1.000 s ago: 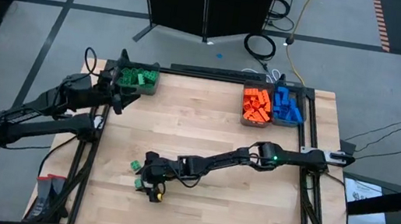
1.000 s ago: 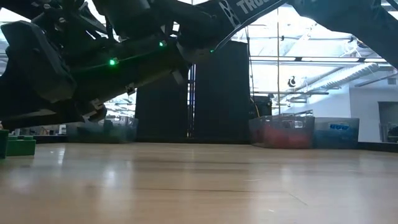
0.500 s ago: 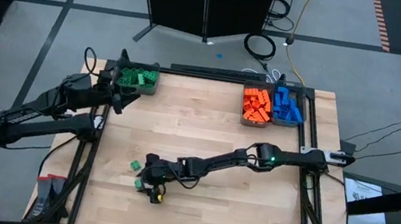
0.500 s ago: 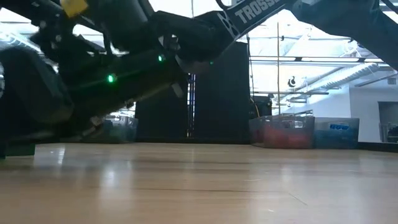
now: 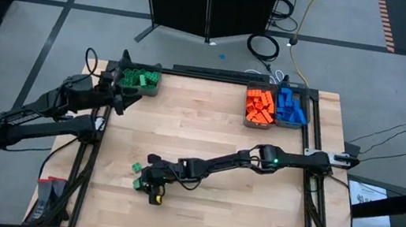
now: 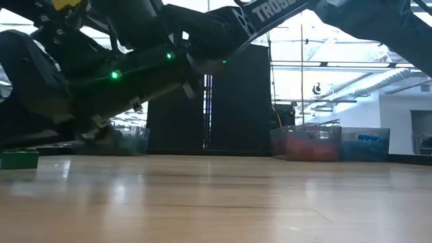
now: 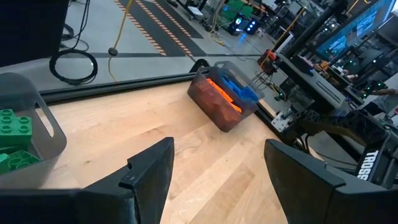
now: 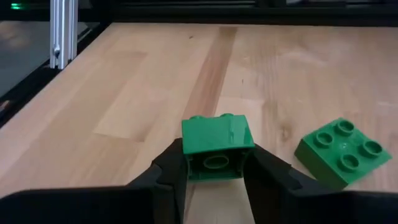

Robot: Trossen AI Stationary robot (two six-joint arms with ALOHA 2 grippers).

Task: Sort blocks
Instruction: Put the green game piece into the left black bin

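Near the table's front left, my right gripper [image 8: 216, 168] is shut on a small green block [image 8: 217, 149]; the high view shows this gripper [image 5: 147, 188] low over the wood. A second green block [image 8: 342, 152] lies flat on the table beside it, studs up [image 5: 137, 169]. My left gripper [image 7: 214, 171] hovers open at the far left, next to the bin of green blocks [image 5: 141, 81]. Orange blocks [image 5: 259, 107] and blue blocks [image 5: 291, 108] fill the bins at the far right. My right gripper pinches the green block by two opposite side walls [image 8: 186, 155] between its two fingers. The fingers come slanting down from the table's right side. The block is tipped, with its hollow underside [image 8: 216, 163] toward the wrist camera. I cannot tell whether it is clear of the wood.
A dark metal frame [image 5: 311, 137] runs around the table's edges. The wide wooden middle [image 5: 208, 130] lies between the front left blocks and the bins at the back. In the left wrist view the orange and blue bins [image 7: 224, 102] stand across the table.
My right gripper has shut on the green block at the front left, staying in about the same place. The other green block has stayed where it was.
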